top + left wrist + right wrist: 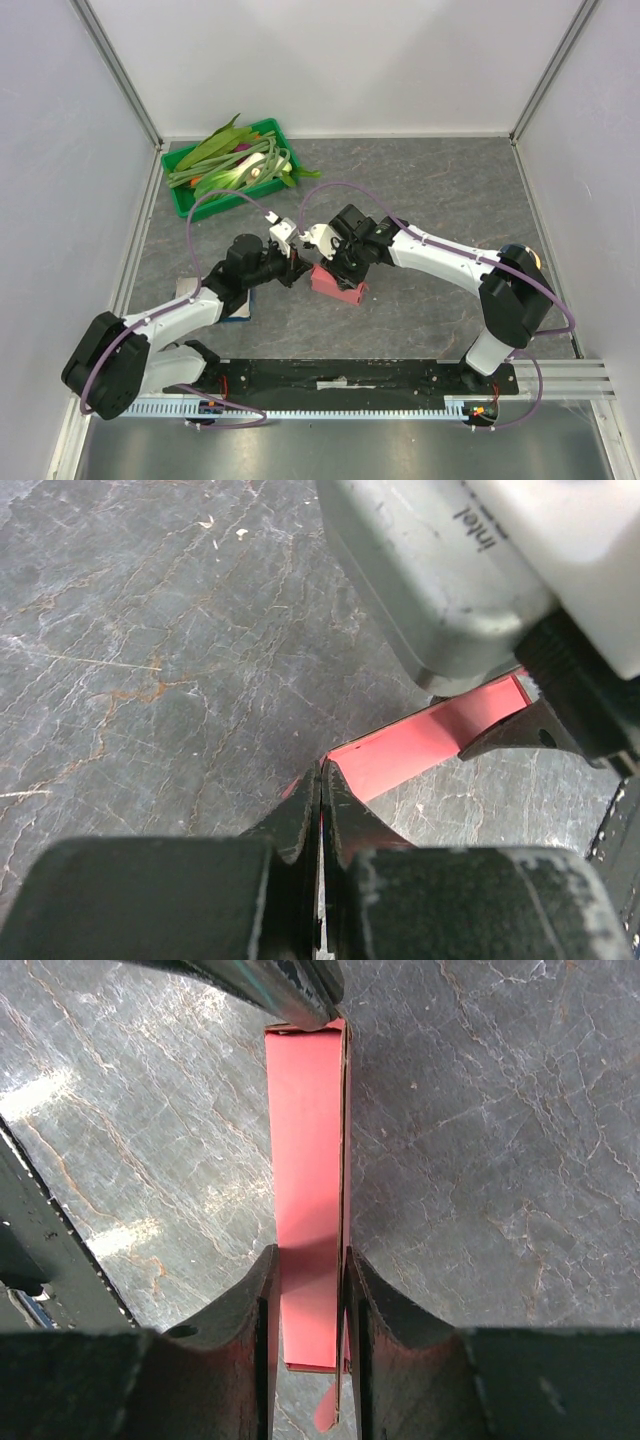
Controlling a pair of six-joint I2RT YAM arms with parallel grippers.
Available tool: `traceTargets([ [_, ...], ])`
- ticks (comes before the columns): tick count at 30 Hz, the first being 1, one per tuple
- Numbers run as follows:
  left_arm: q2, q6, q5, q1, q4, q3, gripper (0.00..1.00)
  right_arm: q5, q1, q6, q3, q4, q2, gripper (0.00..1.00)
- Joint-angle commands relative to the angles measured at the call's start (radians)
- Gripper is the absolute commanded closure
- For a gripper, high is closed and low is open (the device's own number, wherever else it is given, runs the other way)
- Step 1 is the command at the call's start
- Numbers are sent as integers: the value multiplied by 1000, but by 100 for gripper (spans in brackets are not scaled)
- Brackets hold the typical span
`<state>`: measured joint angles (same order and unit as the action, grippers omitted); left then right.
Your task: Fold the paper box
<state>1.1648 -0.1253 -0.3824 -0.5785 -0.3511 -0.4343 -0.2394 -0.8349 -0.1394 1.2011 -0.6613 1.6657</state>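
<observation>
Left gripper: fingers pressed together, with only a red sliver of card between them, pinching one end of the paper box. Right gripper: fingers set narrowly, one against each long face of the box, clamping its other end. In the right wrist view the box runs as a slim pink-red strip from between these fingers to the left gripper's tip at the top of the frame. In the top view the two grippers meet nose to nose over the box, which is held above the grey stone-patterned table, near its middle and ahead of the two arm bases. A green tray holding green vegetables stands well apart, in the far left corner.
</observation>
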Motion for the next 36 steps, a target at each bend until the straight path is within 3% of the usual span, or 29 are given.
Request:
traceTargets([
  [1, -48, 18, 85, -93, -68, 5, 98, 32, -4, 6, -18, -40, 51, 100],
  [8, -59, 6, 181, -175, -65, 3, 98, 26, -4, 8, -15, -35, 52, 100],
  [19, 9, 13, 160, -175, -54, -27, 87, 23, -3, 6, -21, -35, 43, 100],
  [25, 9, 10, 158, -176, -60, -40, 90, 12, -3, 6, -18, -34, 45, 100],
  [29, 13, -2, 163, -187, -75, -31, 98, 11, -3, 20, -15, -28, 43, 100],
  [36, -39, -45, 341, -265, -133, 46, 98, 68, -4, 118, -21, 29, 25, 100],
])
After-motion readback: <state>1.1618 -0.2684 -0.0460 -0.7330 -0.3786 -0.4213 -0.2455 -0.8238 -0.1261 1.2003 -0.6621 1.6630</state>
